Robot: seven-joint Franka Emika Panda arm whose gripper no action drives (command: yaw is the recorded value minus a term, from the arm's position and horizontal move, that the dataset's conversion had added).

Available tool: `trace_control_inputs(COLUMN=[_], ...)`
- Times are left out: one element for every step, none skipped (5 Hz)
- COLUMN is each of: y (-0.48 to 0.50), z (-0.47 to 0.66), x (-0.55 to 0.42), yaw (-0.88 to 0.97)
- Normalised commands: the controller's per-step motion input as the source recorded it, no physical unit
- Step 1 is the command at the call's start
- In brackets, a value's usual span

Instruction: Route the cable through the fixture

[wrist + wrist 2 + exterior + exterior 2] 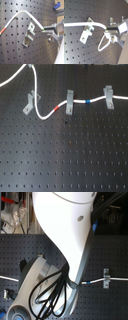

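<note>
White cable (pixel 25 13) pinched in gripper (pixel 46 32) beside fixture (pixel 29 37).

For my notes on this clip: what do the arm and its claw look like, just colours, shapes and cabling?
In the second exterior view the arm is a smooth, glossy white shell with rounded, tapering links and a grey section lower down. A bundle of black cables loops beside it. In both wrist views the claw has grey, angular, blocky metal fingers. No markings are legible.

Matt grey metal fixture (pixel 30 102) on matt black perforated board (pixel 65 159)
</note>
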Motion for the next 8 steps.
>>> trace_control_inputs(y=[-0.011,0.0,0.0,0.0,0.118,0.194,0.154,0.092], z=[0.0,0.0,0.33,0.26,0.42,0.37,0.39,0.19], x=[-0.013,0.0,-0.005,-0.002,-0.144,-0.303,-0.24,-0.076], yaw=[0.0,-0.13,-0.47,-0.42,-0.37,-0.09,-0.01,-0.07])
